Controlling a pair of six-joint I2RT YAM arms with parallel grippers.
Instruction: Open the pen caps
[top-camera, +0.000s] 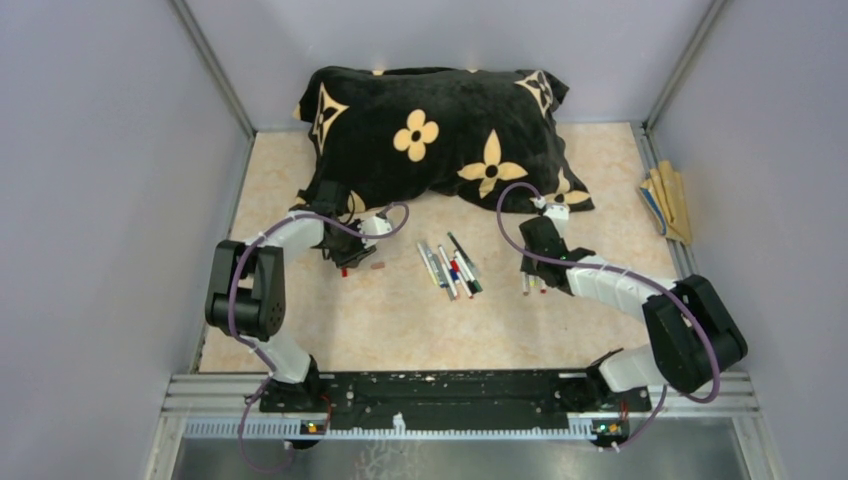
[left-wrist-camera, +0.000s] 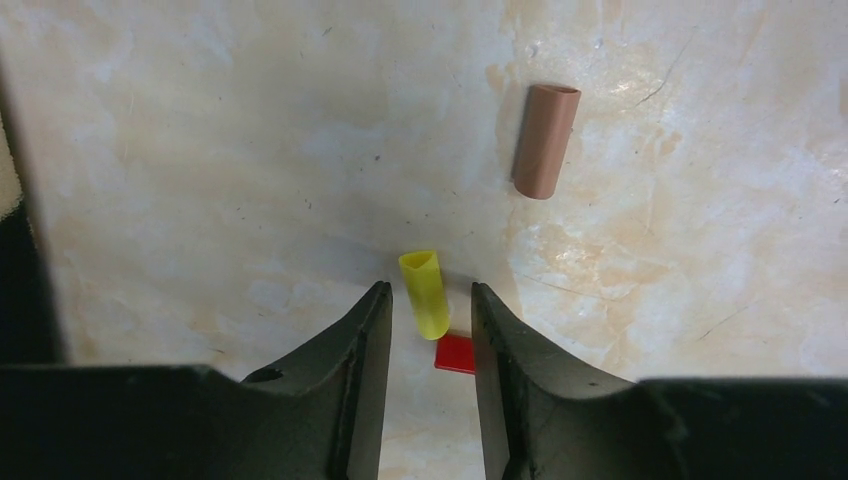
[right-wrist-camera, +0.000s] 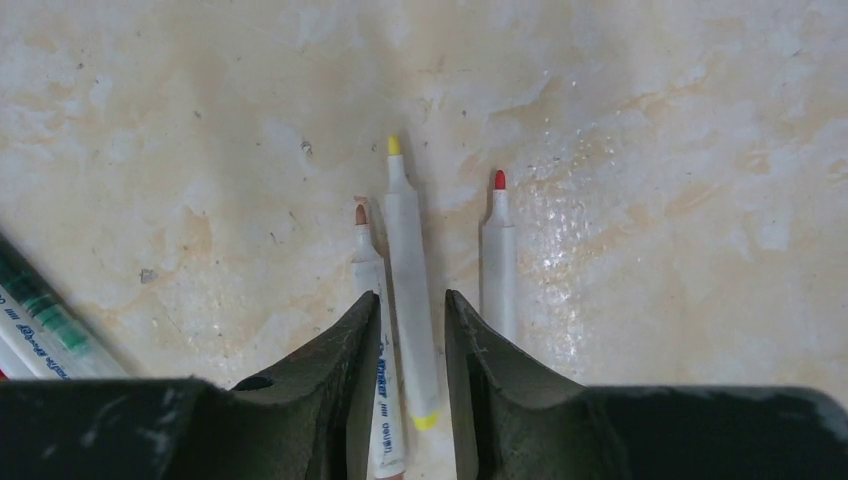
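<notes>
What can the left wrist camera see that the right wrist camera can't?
Only left wrist: three loose caps, the yellow cap between the left tool's open fingers, the red cap beside it, the brown cap farther off. Only right wrist: three uncapped pens, the yellow-tipped pen between the right tool's fingers, the brown-tipped pen and the red-tipped pen either side, plus capped pens at the left edge. Both: the marbled table.

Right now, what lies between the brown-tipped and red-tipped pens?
The uncapped yellow-tipped pen, parallel to the brown-tipped pen and the red-tipped pen; seen in the right wrist view.
</notes>
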